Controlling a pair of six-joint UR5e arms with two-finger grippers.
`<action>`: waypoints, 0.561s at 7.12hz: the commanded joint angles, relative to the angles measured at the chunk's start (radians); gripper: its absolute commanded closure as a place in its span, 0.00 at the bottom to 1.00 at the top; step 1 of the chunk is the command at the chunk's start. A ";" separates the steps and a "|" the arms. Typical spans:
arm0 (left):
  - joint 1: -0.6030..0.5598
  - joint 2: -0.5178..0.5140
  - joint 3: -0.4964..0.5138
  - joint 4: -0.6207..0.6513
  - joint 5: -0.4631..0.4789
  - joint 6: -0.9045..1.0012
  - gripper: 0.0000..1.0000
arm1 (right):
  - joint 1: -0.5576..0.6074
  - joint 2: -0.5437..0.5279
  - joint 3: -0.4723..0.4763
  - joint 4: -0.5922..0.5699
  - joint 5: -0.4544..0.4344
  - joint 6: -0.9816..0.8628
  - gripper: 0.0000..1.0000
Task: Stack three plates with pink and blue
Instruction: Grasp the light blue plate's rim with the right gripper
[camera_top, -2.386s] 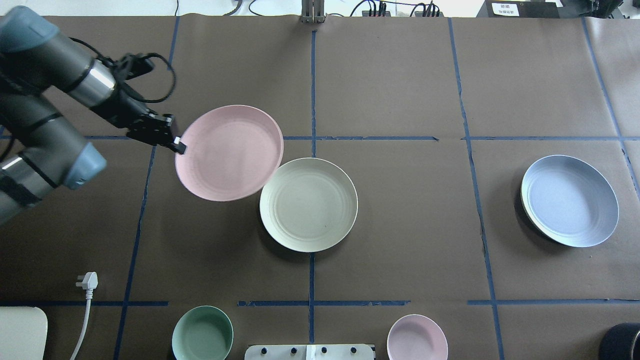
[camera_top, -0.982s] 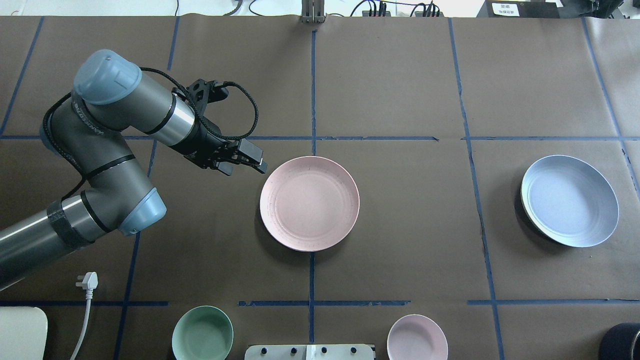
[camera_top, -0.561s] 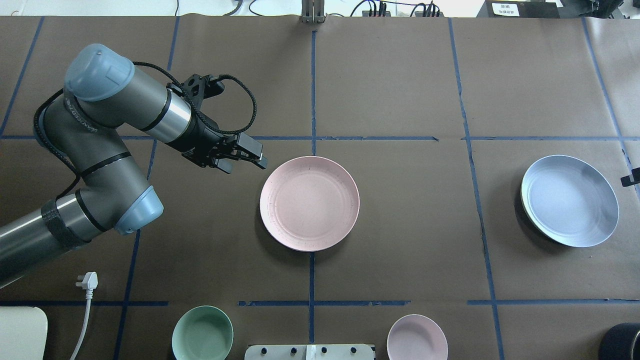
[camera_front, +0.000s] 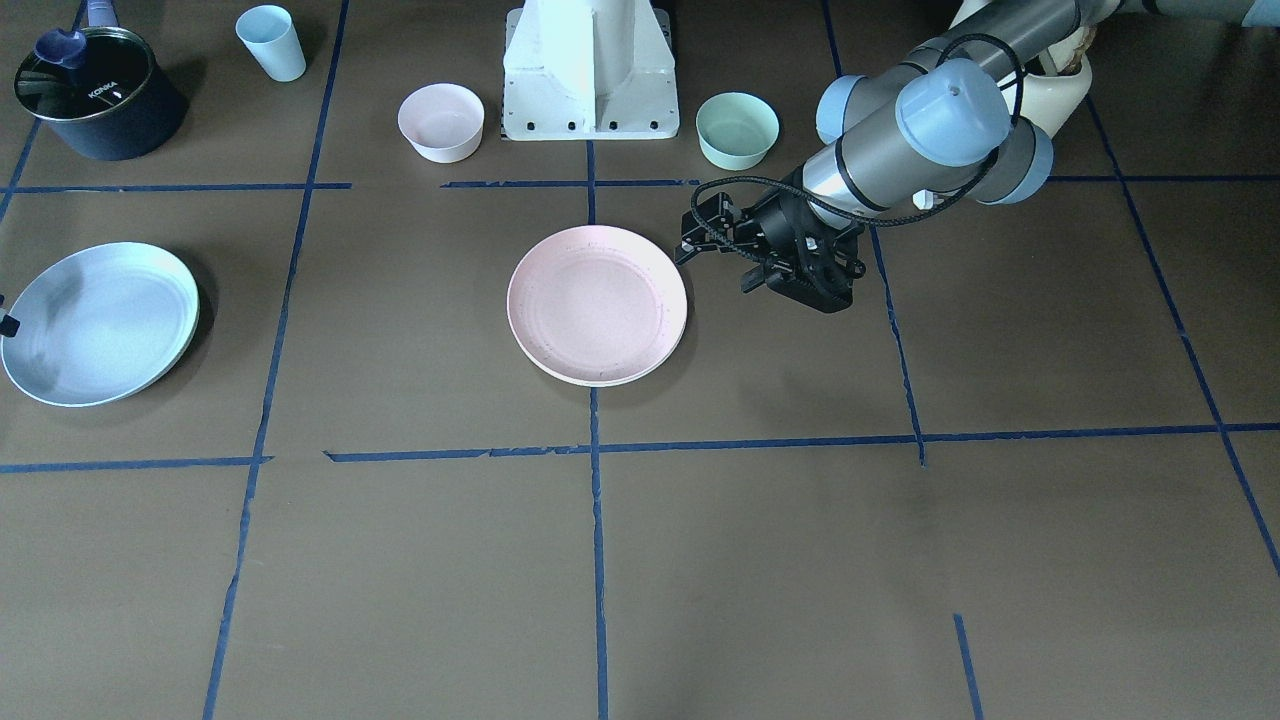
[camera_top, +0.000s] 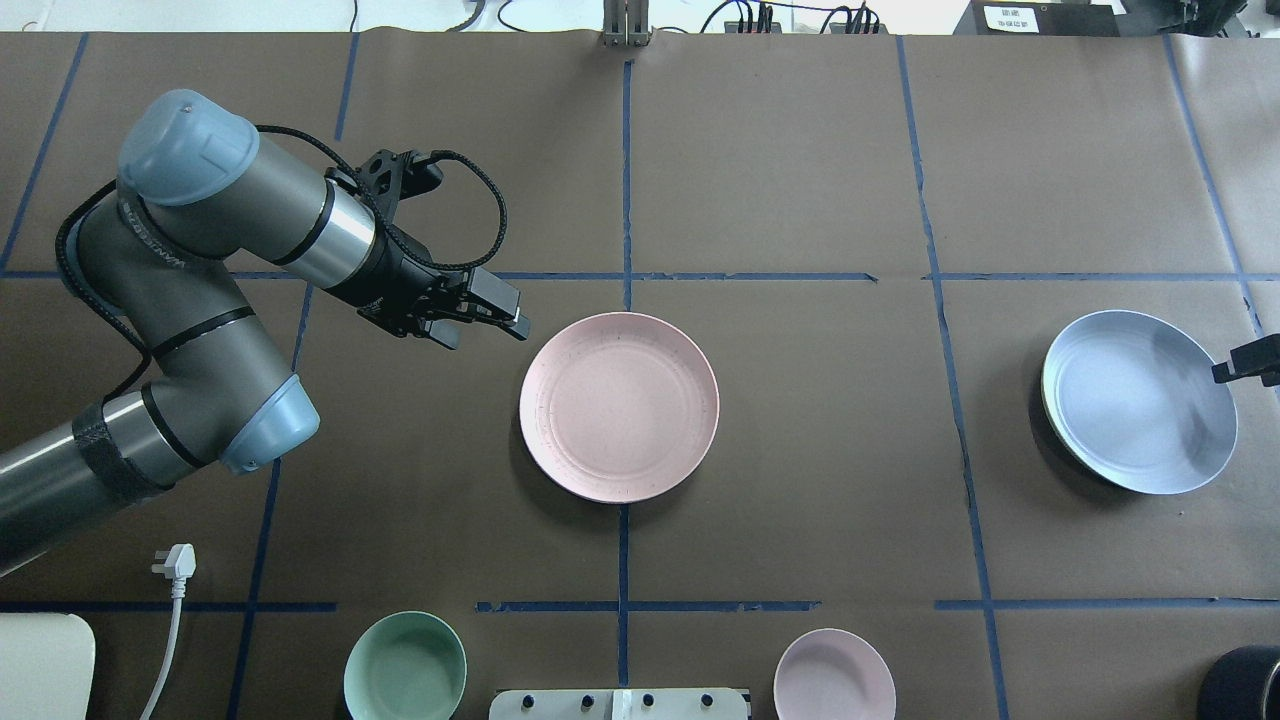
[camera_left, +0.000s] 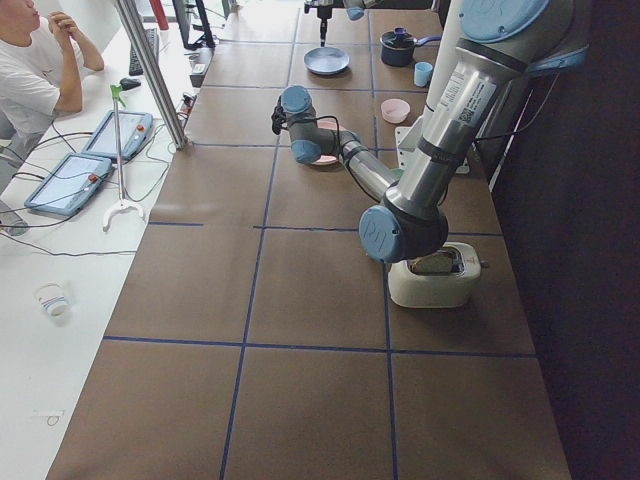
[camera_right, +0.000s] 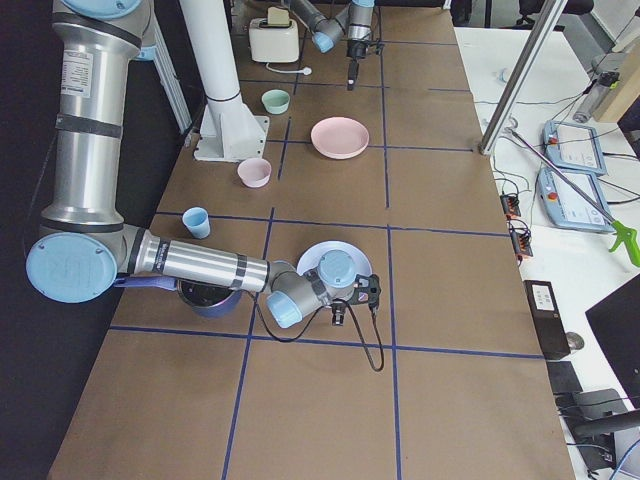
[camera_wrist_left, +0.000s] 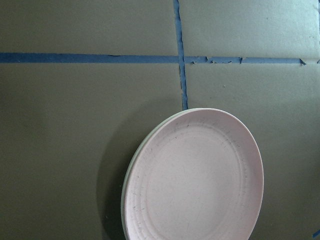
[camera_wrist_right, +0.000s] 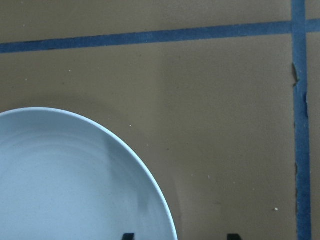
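My left gripper (camera_top: 486, 335) hangs with fingers spread wide, holding nothing, just off the rim of the pink plate (camera_top: 618, 405). That plate nests on the cream plate (camera_wrist_left: 134, 162) at mid-table, where only a cream sliver shows. The right gripper (camera_wrist_right: 180, 236), parted, straddles the ringed rim of the matte blue plate (camera_top: 1138, 400), well apart to my right. A broad stretch of brown paper (camera_top: 830, 450) lies between the plates.

Pink plate (camera_top: 618, 406): pale matte pink, with faint concentric rings near the rim and tiny dark specks.
Cream plate (camera_wrist_left: 131, 165): only a thin cream edge is seen.
Blue plate (camera_top: 1138, 400): light grey-blue, faintly ringed.
Tabletop (camera_top: 800, 150): dull brown, gridded with blue tape lines.
Mint bowl (camera_top: 405, 668): soft green.
Small pink bowl (camera_top: 834, 675): pale pink.
Cup (camera_front: 272, 42): light blue.
Pot (camera_front: 95, 95): dark navy, glossy.
Left arm (camera_top: 200, 230): grey metal with pale blue caps.
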 joint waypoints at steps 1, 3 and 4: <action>-0.003 0.003 -0.006 0.000 0.000 0.000 0.00 | -0.024 0.001 0.000 0.001 0.003 -0.004 0.58; -0.005 0.019 -0.028 0.000 0.000 -0.002 0.00 | -0.048 0.001 -0.006 0.001 0.003 -0.004 0.70; -0.005 0.024 -0.032 0.000 0.000 -0.002 0.00 | -0.055 0.004 -0.004 0.001 0.003 -0.007 0.82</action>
